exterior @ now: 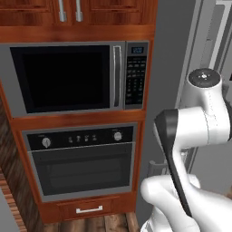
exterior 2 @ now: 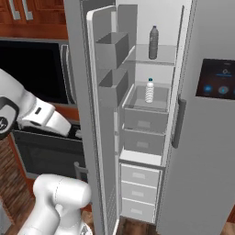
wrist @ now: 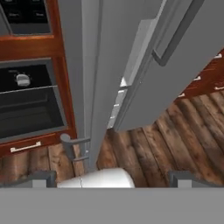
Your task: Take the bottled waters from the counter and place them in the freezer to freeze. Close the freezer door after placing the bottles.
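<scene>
Bottled waters: we see both small ribbed plastic bottles inside the freezer. The darker grey bottle point(exterior 2: 153, 42) stands upright on the glass shelf point(exterior 2: 160, 57) near the top. The clear-whitish bottle with the blue cap point(exterior 2: 149, 91) stands upright lower down, on the next shelf. The two are well apart, one above the other.

Freezer: we see the tall narrow white-lined compartment of the grey side-by-side fridge point(exterior 2: 172, 27), with grey drawers stacked below the bottles and white drawers at the bottom.

Freezer door: we find the tall plain grey door panel point(exterior 2: 103, 137) standing wide open, swung out to the left of the compartment, with two grey bins point(exterior 2: 112, 48) on its inner face. In the hand view we look along its edge point(wrist: 94, 78) down to the wooden plank floor point(wrist: 175, 135).

Neighbouring door: we see the shut grey fridge door with the dark dispenser screen point(exterior 2: 215, 80) and a long grey handle point(exterior 2: 177, 121) to the right of the compartment.

Gripper: we see the two dark finger tips of the gripper point(wrist: 111, 178) set far apart at the bottom of the hand view, so the jaws stand wide open with nothing between them. It hangs low beside the outer face of the open door, near a short grey handle point(wrist: 72, 143).

Arm: we see the white arm with dark joints point(exterior: 199, 122) bent in front of the door's outer side.

Surroundings: we see a black-fronted microwave point(exterior: 68, 77) above a black-fronted oven point(exterior: 84, 158), both set in reddish-brown wood cabinetry, left of the fridge.
</scene>
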{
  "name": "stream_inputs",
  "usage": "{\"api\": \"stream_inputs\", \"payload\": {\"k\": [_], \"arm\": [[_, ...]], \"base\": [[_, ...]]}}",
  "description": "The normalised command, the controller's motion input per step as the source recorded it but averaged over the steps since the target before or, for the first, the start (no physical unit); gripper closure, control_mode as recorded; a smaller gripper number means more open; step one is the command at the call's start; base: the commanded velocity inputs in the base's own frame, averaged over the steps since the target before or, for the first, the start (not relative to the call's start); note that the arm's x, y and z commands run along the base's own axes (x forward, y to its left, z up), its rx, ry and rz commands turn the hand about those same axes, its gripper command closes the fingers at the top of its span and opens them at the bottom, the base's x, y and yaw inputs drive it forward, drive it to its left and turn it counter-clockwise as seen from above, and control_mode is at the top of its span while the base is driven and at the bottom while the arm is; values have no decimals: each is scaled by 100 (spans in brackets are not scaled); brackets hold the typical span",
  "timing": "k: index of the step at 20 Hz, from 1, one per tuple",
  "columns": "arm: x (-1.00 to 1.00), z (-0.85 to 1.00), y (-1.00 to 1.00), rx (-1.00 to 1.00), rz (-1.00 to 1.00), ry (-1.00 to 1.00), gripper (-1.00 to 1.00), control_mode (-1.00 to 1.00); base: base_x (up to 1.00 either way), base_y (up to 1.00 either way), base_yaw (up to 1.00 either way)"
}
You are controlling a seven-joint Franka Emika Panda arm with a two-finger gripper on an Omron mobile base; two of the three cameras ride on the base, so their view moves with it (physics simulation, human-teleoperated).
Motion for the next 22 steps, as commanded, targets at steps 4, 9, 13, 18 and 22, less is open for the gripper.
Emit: {"api": "stream_inputs", "payload": {"k": [4,9,13,18,22], "arm": [[8,0,5,-27,-16,1,-100,-100],[52,-12,-2,-22,-19,-3,-100,-100],[60,-16,-2,-18,-19,-9,-100,-100],[37,0,-5,-12,-21,11,-100,-100],[60,0,-12,-7,-13,0,-100,-100]], "base": [[0,0,0],[0,0,0],[0,0,0],[0,0,0],[0,0,0]]}}
